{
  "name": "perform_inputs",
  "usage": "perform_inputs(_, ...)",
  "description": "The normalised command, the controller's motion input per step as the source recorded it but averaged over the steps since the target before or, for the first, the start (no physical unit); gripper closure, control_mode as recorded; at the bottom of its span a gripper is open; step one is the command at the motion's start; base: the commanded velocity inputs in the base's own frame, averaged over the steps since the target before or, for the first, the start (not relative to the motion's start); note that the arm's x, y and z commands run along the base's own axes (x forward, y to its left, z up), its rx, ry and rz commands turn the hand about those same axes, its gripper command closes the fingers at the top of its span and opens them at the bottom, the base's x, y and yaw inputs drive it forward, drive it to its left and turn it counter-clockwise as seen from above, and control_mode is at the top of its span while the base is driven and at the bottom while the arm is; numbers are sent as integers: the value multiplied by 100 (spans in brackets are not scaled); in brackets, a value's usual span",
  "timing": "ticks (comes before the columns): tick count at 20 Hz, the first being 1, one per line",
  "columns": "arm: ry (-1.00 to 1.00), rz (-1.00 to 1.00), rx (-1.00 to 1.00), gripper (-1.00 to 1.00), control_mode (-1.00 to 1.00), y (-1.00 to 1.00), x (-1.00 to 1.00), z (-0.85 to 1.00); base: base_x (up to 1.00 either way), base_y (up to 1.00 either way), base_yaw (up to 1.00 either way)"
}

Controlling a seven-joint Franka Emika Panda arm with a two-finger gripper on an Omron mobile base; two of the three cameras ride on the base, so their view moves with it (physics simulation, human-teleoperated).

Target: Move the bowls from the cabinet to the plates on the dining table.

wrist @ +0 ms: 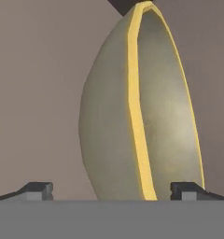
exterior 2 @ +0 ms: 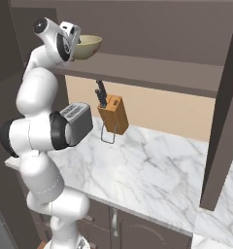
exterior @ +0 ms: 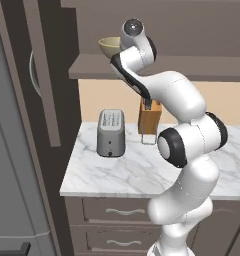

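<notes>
Reaching for the first bowl was the step I had in hand. Going left to right across the left base view, I saw the dark grey-brown wall cabinet (exterior: 42, 75), then the plain olive-tan round bowl (exterior: 109, 47) sitting upright on its shelf above the white marble desk (exterior: 142, 170). My end effector (wrist: 111, 190) was spread wide with nothing gripped, its fingertips (wrist: 38, 190) flanking the bowl's rim close ahead. Next, I judged, I needed to push slightly forward and close on that rim.

Matt olive-tan bowl (wrist: 142, 112), brushed-metal toaster (exterior: 111, 132), wooden knife block (exterior: 149, 120), glossy veined marble counter (exterior: 142, 172).
</notes>
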Motion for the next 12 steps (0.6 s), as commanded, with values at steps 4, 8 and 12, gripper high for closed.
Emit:
perform_inputs(4, 13, 0, 0, -100, -100, 2, 15, -24, 0, 0, 0)
perform_inputs(8, 13, 0, 0, 100, -100, 4, 6, -45, 0, 0, 0)
perform_inputs(12, 9, 0, -2, 100, -100, 0, 2, -50, 0, 0, 0)
